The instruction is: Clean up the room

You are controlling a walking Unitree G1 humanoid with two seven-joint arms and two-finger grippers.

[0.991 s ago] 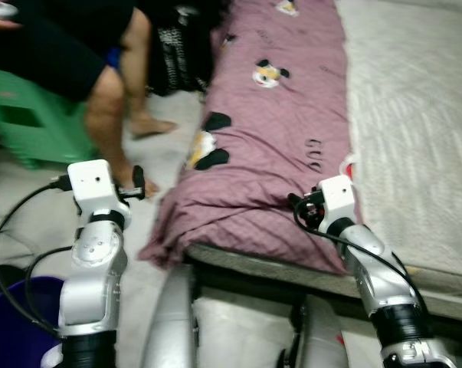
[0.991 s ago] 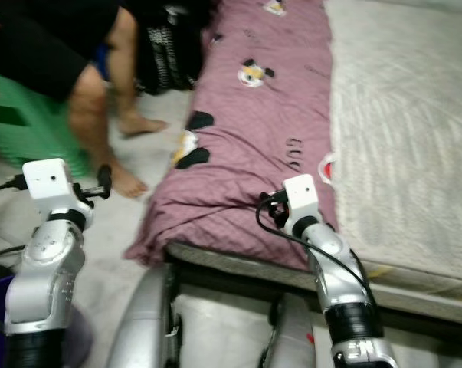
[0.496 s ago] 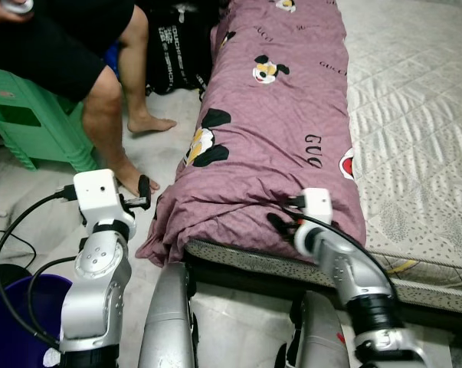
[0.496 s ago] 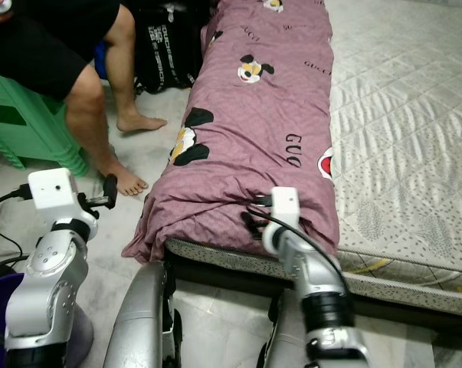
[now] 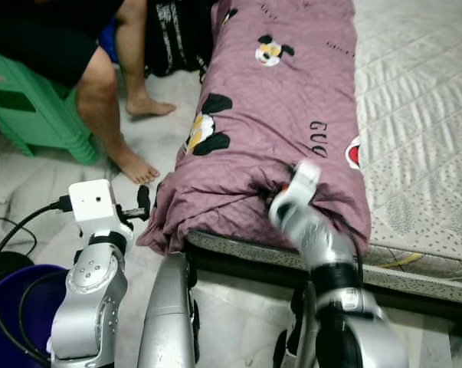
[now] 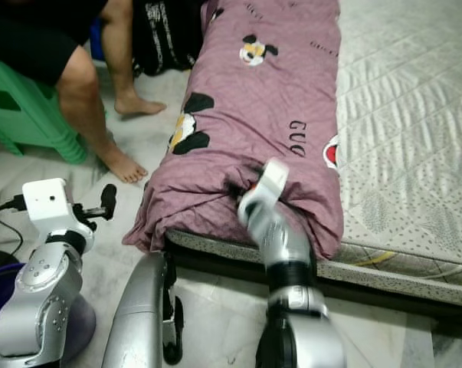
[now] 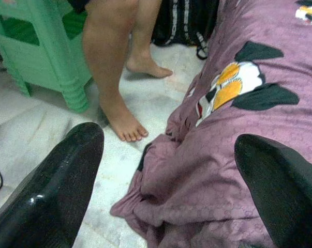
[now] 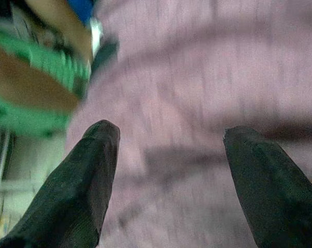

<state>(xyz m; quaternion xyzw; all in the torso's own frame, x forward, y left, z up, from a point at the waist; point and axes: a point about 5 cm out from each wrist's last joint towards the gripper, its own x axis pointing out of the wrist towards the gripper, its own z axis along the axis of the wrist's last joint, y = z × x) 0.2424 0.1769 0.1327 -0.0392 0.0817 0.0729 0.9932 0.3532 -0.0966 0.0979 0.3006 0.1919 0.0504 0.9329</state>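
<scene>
My right jaws [image 8: 166,170], spread wide, press toward the pink quilt [image 5: 269,115] at mid-frame; next I must clench on its fold.

A quilt [image 5: 276,115] lies lengthwise along the left edge of the mattress [image 5: 414,115], its near end hanging over the corner. On the floor [image 5: 31,184] to the left a person's feet [image 5: 142,170] stand beside a stool [image 5: 31,115], with a bag [image 5: 173,34] behind them. A bucket [image 5: 12,307] sits at near left.
</scene>
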